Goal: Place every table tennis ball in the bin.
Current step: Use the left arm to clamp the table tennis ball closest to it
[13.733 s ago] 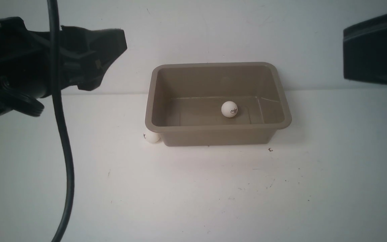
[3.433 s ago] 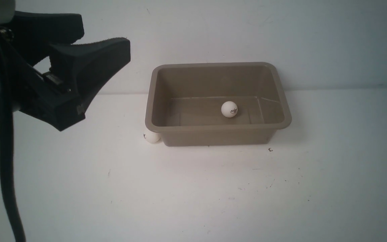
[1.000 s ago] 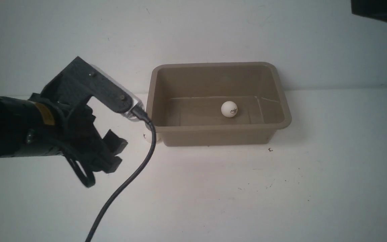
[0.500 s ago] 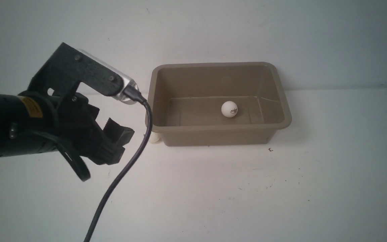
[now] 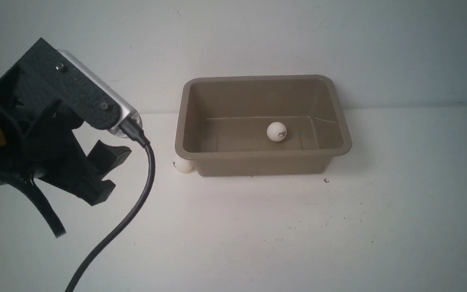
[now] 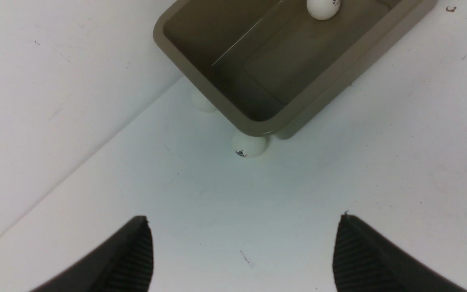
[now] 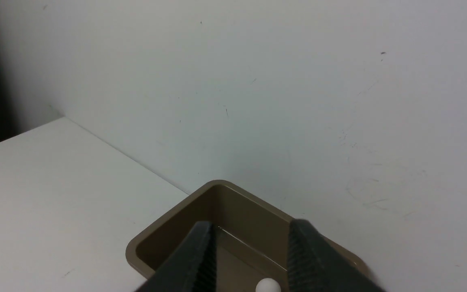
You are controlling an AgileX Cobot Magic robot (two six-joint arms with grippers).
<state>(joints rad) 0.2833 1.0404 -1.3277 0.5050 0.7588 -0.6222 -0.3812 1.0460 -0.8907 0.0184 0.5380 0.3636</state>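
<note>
So the left gripper (image 5: 121, 168) is off around 8 to 9 o'clock from the middle of the bin (image 5: 263, 154), jaws spread, nothing in them. Makes sense if it's going for a loose ball: you want the fingers wide so they can go either side of something round instead of bumping it away. The right gripper (image 7: 253, 227) isn't in the front view, but its own wrist camera shows the fingers apart too, less widely, nothing between them. Looks parked, probably just keeping out of the way.

One ball (image 5: 277, 132) is already inside, on the bin floor a bit toward 4 o'clock from centre, where the walls should keep it from rolling off. The logo ball outside (image 6: 249, 145) is at the bin's 8 o'clock corner, partly tucked under the rim. The other loose ball (image 6: 204, 101) is farther back along that same side, roughly 9 to 10 o'clock, also half under the rim, and the front view can't see it.

Both leftovers being at that end is why I'd use the left arm. I reckon the job's a third done. Annoying bit is the overhang: straight down could hit the rim, so I'd come in low from the 8 o'clock side, gently.
</note>
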